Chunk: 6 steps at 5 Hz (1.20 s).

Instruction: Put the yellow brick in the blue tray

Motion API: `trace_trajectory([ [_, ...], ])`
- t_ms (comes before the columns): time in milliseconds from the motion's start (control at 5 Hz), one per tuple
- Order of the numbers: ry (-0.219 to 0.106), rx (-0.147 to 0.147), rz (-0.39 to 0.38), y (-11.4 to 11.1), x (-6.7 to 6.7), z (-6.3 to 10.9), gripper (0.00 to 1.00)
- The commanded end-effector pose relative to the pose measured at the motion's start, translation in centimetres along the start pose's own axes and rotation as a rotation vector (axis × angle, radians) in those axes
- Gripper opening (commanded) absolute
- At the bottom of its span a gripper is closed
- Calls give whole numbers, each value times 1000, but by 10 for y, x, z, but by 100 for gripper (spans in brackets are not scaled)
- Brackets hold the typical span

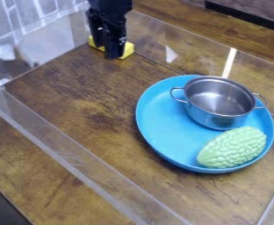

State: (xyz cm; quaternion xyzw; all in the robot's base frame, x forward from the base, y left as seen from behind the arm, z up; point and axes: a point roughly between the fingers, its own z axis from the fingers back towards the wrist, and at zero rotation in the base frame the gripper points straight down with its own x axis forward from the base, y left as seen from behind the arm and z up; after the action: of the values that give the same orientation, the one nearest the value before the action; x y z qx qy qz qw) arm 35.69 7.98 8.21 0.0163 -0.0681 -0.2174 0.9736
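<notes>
The yellow brick (126, 51) lies on the wooden table at the far left. Only its yellow edges show on either side of the black fingers. My gripper (109, 48) points straight down over it, with its fingers low around the brick. The fingers hide the brick's top, so I cannot make out whether they press on it. The blue tray (163, 123) is a large round plate on the right side of the table, well apart from the gripper.
A small steel pot (218, 101) with handles stands in the tray, and a pale green bumpy oval object (234, 147) lies at the tray's near edge. A clear plastic wall (57, 149) runs along the table's front and left.
</notes>
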Motion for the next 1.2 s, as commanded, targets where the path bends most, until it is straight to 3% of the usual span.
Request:
trace_trajectory([
  [0, -40, 49, 29, 21, 0, 17, 0],
  [200, -46, 44, 34, 22, -2, 13, 100],
  [400, -49, 40, 40, 24, -4, 9, 100],
  [600, -45, 41, 37, 27, -7, 9, 0],
  [800, -43, 40, 35, 29, -10, 8, 0],
  [1000, -42, 37, 36, 31, -15, 4, 100],
])
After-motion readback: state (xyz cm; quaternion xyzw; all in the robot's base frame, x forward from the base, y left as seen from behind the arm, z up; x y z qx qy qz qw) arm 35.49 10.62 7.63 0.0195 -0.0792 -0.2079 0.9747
